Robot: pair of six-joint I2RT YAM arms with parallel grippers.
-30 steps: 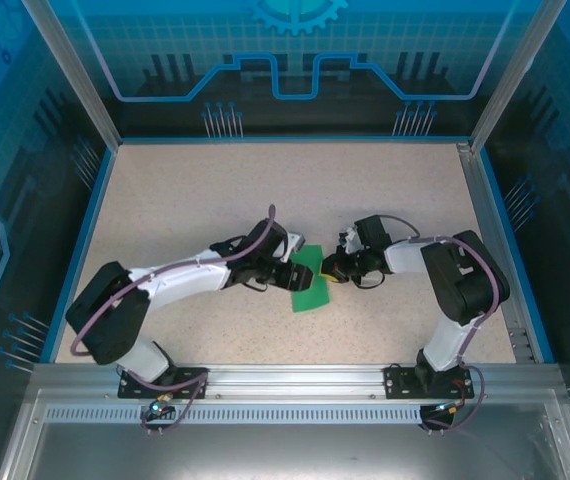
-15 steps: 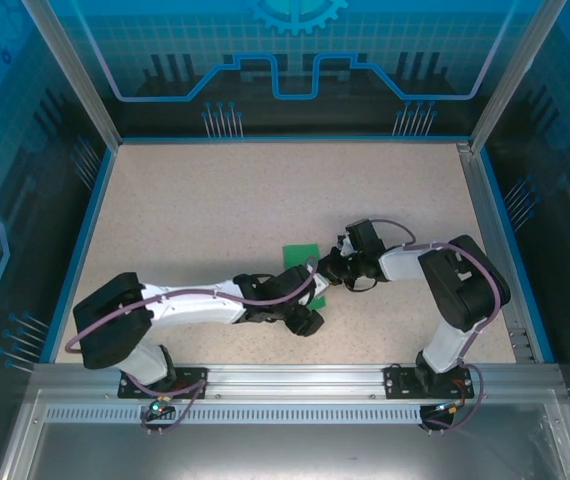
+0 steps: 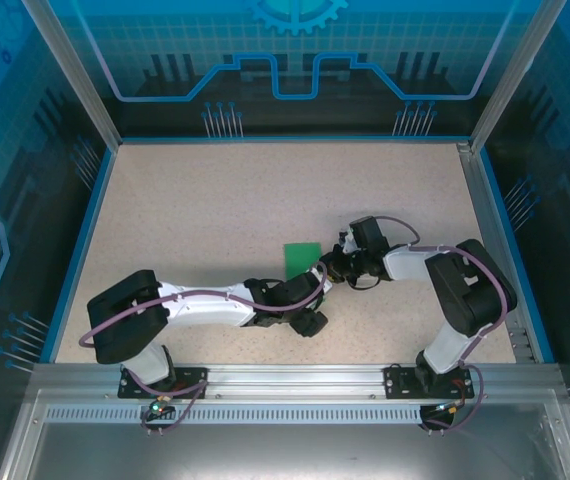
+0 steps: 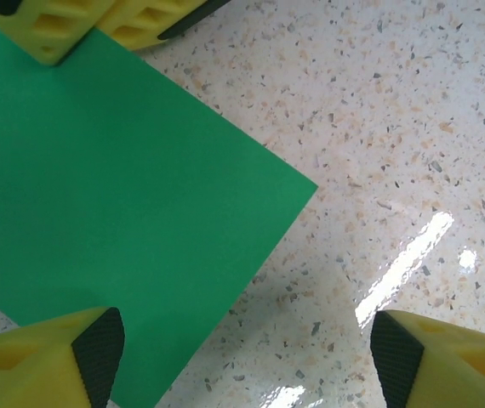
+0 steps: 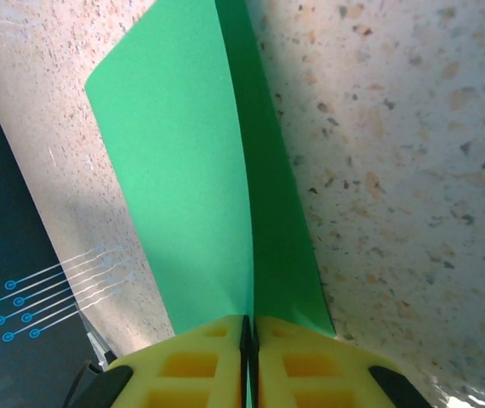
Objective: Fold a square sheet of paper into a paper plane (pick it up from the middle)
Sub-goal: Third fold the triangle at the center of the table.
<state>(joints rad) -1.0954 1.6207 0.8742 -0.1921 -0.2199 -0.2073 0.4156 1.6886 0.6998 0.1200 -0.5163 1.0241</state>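
Speckled tabletop [image 3: 195, 210], folded bright green sheet [image 5: 191, 170]

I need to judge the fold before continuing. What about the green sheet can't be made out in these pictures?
- Top external: the square sheet of paper has its near part hidden under the left arm.
- Left wrist: the sheet runs off the left edge, outline incomplete.
- Right wrist: the right gripper covers the pinched edge; layer count unclear.
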